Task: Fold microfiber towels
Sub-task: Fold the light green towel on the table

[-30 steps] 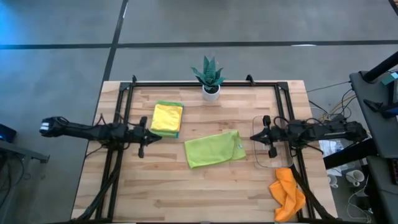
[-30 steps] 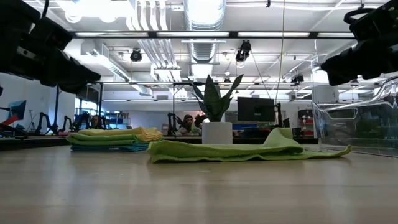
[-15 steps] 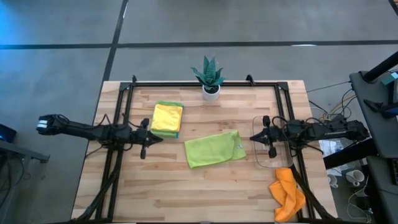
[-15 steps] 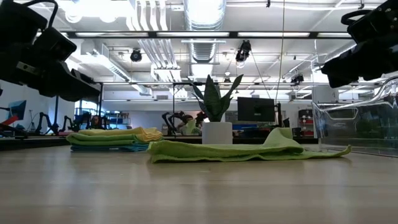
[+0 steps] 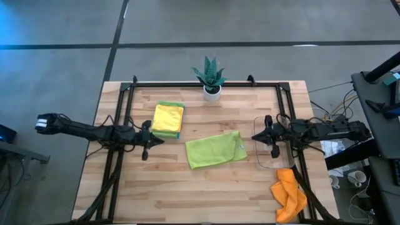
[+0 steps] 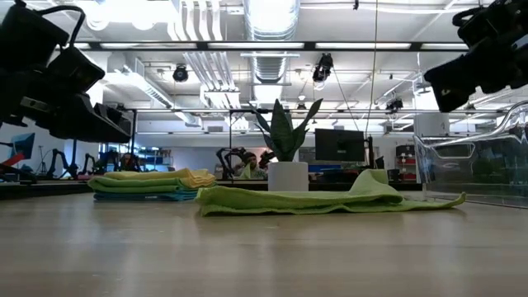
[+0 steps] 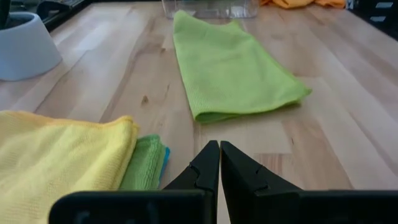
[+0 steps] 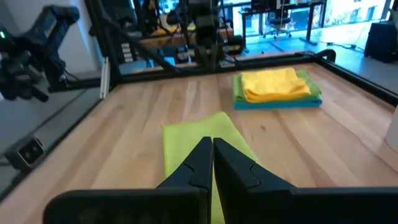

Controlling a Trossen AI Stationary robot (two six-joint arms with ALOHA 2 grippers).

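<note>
Lime green towel (image 5: 215, 150) lies flat between both grippers' closed, seemingly empty fingers (image 7: 214, 163).

No readable text, labels, brands or numbers on any surface in view.

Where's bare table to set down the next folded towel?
Widest bare patch: the front strip of the table, below the lime towel and left of the orange towel. Also free: between the folded stack and the plant. Crowded: right edge, with the clear tray and right gripper.
</note>
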